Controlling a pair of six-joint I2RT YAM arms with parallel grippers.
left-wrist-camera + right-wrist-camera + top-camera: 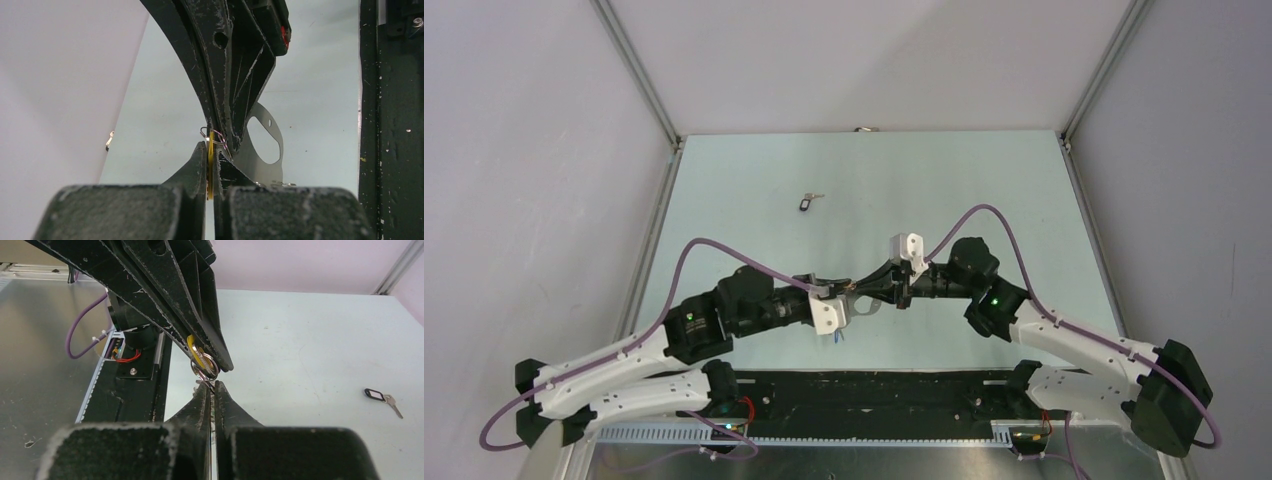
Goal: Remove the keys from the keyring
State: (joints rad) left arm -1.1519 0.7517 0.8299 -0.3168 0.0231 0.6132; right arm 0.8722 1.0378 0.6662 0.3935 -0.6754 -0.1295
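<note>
One camera looks down from above and behind my bases over the whole table [974, 200]. Each wrist camera peers close along its fingers [115, 210]; all share where left pincer [839, 290] meets right pincer [861, 290].

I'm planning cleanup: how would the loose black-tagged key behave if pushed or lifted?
The black-tagged key lies flat on the smooth table, so a push would probably slide it, not roll it. It looks small and thin: likely light, but awkward to pinch. Tag and blade seem loosely linked, so one may dangle when lifted.
</note>
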